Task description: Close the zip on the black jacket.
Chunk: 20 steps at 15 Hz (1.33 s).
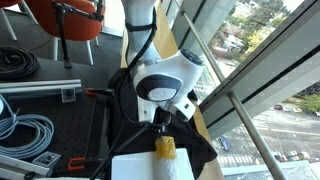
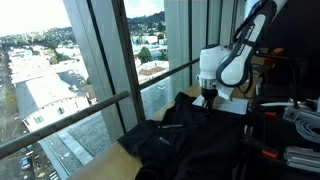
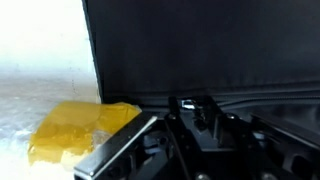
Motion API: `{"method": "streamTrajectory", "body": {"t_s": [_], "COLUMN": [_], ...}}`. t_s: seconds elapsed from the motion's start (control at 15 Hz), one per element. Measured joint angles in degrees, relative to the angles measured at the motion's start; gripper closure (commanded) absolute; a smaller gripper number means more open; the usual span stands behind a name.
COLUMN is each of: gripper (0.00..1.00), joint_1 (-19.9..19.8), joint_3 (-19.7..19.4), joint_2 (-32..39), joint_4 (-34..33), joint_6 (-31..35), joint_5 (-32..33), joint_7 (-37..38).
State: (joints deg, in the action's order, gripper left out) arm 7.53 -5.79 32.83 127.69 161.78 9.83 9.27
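The black jacket lies spread on the table by the window; it also shows in the exterior view from the window side and fills the wrist view. My gripper points straight down onto its front, as the window-side view also shows. In the wrist view the fingers are drawn together over a small shiny zip pull. The zip shows as a thin pale line running off to the right. The fabric around the fingers is visible.
A bubble-wrapped roll with yellow tape around its end lies on a white surface just beside the jacket. Coiled cables and a metal rail lie on the table. An orange chair stands behind. The window glass borders the table.
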Motion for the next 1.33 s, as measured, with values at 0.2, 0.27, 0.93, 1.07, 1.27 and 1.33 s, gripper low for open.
{"method": "streamTrajectory", "body": {"t_s": [0.2, 0.27, 0.93, 1.07, 1.27, 1.33], "gripper": [0.97, 0.97, 0.97, 0.97, 0.97, 0.97], "joint_1": [-0.1, 0.0, 2.5, 3.8, 5.8, 6.3], "joint_3": [-0.1, -0.1, 0.6, 0.7, 0.8, 0.9], "joint_2": [0.9, 0.9, 1.0, 1.0, 1.1, 1.1], "joint_4": [-0.6, -0.7, -1.4, -1.4, -1.4, -1.5], "joint_6": [0.0, 0.0, 0.0, 0.0, 0.0, 0.0], "joint_5": [0.0, 0.0, 0.0, 0.0, 0.0, 0.0], "joint_7": [0.0, 0.0, 0.0, 0.0, 0.0, 0.0]}}
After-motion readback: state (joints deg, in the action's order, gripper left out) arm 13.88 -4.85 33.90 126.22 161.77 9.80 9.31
